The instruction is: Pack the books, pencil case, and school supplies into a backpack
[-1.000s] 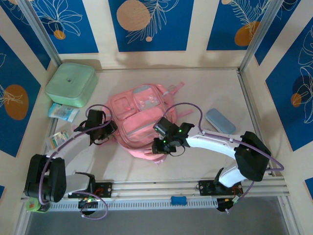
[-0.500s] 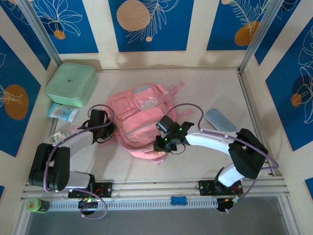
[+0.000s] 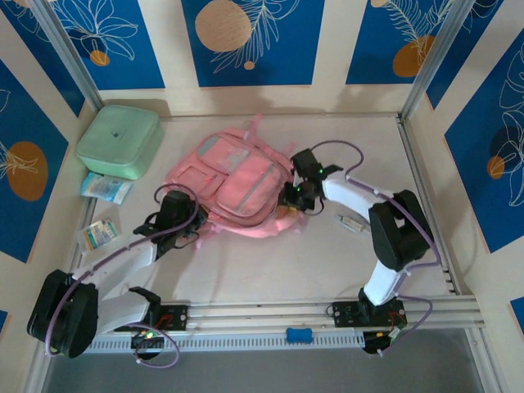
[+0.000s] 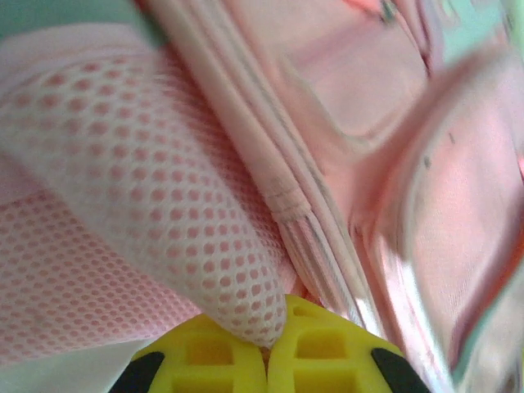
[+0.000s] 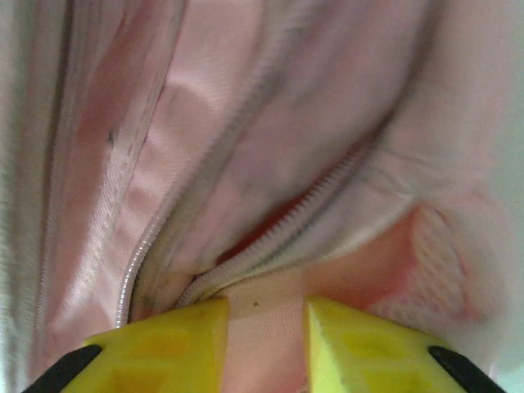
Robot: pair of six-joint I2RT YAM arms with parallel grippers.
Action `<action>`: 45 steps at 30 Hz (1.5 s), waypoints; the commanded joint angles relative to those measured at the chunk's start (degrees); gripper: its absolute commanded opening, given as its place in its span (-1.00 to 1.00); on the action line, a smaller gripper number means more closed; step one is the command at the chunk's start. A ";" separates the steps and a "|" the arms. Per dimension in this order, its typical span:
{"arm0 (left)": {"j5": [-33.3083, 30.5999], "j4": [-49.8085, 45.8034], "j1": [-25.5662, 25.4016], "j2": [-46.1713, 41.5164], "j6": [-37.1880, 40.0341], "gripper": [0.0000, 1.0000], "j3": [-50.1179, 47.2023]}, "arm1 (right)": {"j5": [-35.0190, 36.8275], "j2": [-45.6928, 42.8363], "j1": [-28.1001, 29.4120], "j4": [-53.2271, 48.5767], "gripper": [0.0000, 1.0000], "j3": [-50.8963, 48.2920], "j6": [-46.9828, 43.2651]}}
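The pink backpack [image 3: 233, 176] lies flat mid-table, turned at an angle. My left gripper [image 3: 195, 228] is at its near-left corner. In the left wrist view the yellow fingers [image 4: 221, 352] are shut on a fold of the backpack's [image 4: 164, 164] white-pink mesh. My right gripper [image 3: 288, 201] is at the bag's right edge. In the right wrist view a pink webbing strip [image 5: 266, 315] fills the gap between its fingers [image 5: 176, 340], below a zipper [image 5: 246, 246] that gapes a little. The books and the pencil case are hidden or out of view.
A mint-green box [image 3: 119, 141] stands at the back left, with two small packets [image 3: 105, 188] [image 3: 98, 233] nearer along the left rail. A small pale item [image 3: 354, 223] lies on the near side of the right forearm. Metal frame posts and patterned walls enclose the table.
The backpack has swung round and shifted toward the back. My right gripper went back and right with it. My left gripper has shut on the mesh and followed the bag's corner.
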 commanded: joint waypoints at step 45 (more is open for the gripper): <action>-13.99 8.46 -19.37 3.95 -21.83 -1.00 3.75 | 33.97 -2.21 38.12 27.97 -0.38 -13.33 2.20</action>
